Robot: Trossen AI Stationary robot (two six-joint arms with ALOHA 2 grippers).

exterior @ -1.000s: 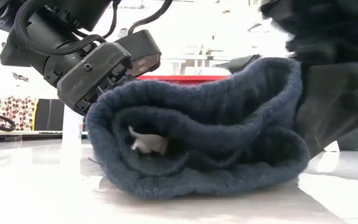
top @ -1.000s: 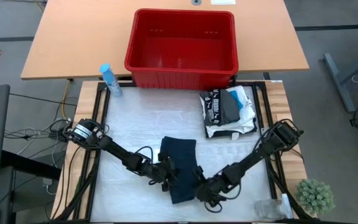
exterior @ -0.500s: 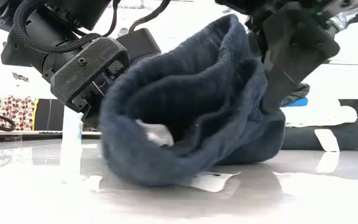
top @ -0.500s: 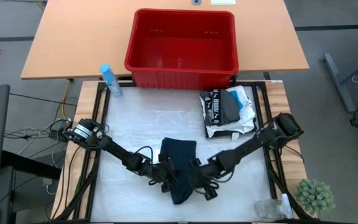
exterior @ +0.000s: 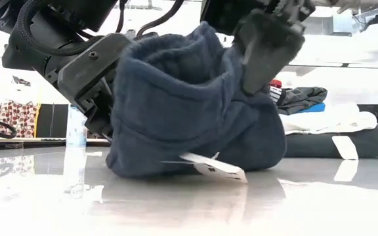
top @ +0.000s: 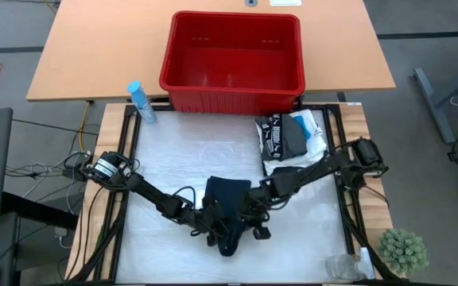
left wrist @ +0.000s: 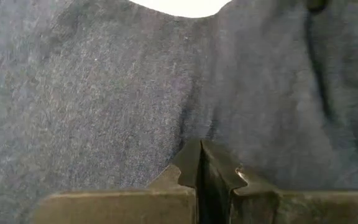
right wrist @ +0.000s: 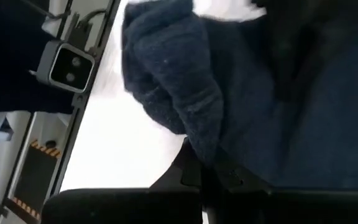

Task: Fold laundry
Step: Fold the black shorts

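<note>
Left pincer (top: 213, 225): clamped on dark garment's (top: 227, 208) left edge.
Right pincer (top: 250, 213): clamped on its right edge.
Garment: bunched between pincers on worktop (top: 173, 159).
Folded pile (top: 293, 141): behind right pincer.

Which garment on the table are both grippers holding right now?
The dark blue garment at the table's front centre, pinched by the left gripper and right gripper; the folded pile near the red basket lies untouched.
</note>
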